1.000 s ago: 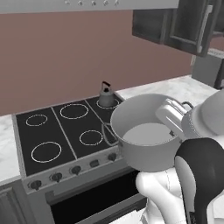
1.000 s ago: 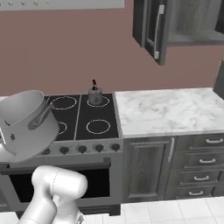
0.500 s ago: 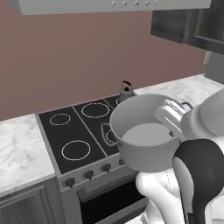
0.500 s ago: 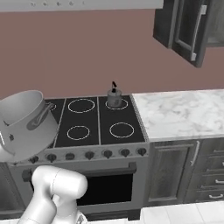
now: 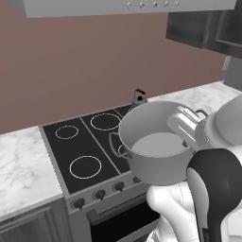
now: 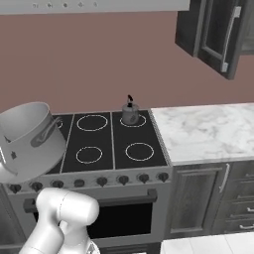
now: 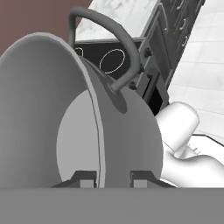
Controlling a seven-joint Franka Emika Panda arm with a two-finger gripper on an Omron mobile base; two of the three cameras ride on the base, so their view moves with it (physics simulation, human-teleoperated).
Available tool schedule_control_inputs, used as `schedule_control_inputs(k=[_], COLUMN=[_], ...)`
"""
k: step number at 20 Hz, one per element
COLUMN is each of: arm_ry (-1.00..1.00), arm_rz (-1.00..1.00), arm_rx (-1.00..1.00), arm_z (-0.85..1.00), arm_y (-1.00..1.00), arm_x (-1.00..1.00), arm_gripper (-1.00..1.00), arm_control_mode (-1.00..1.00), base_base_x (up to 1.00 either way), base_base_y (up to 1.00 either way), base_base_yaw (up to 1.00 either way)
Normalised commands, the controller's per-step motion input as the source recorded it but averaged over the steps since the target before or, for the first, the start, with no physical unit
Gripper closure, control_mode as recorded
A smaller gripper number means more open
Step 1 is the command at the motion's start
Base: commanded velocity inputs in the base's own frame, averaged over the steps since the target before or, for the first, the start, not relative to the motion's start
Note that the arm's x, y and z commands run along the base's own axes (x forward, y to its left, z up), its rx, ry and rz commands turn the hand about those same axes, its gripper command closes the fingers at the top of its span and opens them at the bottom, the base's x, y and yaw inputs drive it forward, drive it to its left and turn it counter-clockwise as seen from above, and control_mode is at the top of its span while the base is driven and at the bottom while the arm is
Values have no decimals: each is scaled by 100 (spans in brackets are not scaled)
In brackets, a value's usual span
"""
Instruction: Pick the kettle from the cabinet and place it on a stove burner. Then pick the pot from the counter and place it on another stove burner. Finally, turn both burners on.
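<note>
My gripper (image 7: 113, 177) is shut on the rim wall of the pot (image 7: 52, 109), one finger inside and one outside. The wide grey pot (image 5: 156, 151) hangs tilted in the air in front of the stove, its loop handle (image 7: 118, 48) pointing away from the hand. In the right base view the pot (image 6: 30, 139) covers the cooktop's left side. The small kettle (image 6: 130, 113) with its black handle stands upright on the back right burner; it also peeks over the pot's rim, kettle (image 5: 139, 98). The black cooktop (image 6: 114, 144) shows several free burner circles (image 6: 90, 154).
White marble counter (image 6: 208, 129) lies right of the stove and another stretch of counter (image 5: 19, 175) lies left of it. The dark wall cabinet (image 6: 218, 30) hangs open at upper right. Dark knobs (image 6: 101, 181) line the stove front, over the oven door. A range hood (image 5: 123, 7) spans the top.
The whole picture has slid right in both base views, so the base has driven left along the stove. The pot stays held in the same grip and pose.
</note>
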Motion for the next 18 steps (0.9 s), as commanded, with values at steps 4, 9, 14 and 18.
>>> schedule_control_inputs(k=[4, 9, 14, 18], arm_ry=[0, 0, 0, 0], arm_rz=[0, 0, 0, 0], arm_rx=[0, 0, 0, 0], arm_z=[0, 0, 0, 0], arm_y=[0, 0, 0, 0], arm_x=[0, 0, 0, 0], arm_gripper=[100, 100, 100, 100], arm_control_mode=[100, 100, 100, 100], base_base_x=[34, 19, 34, 25], base_base_y=[4, 2, 1, 1], base_base_yaw=[-1, 4, 17, 5])
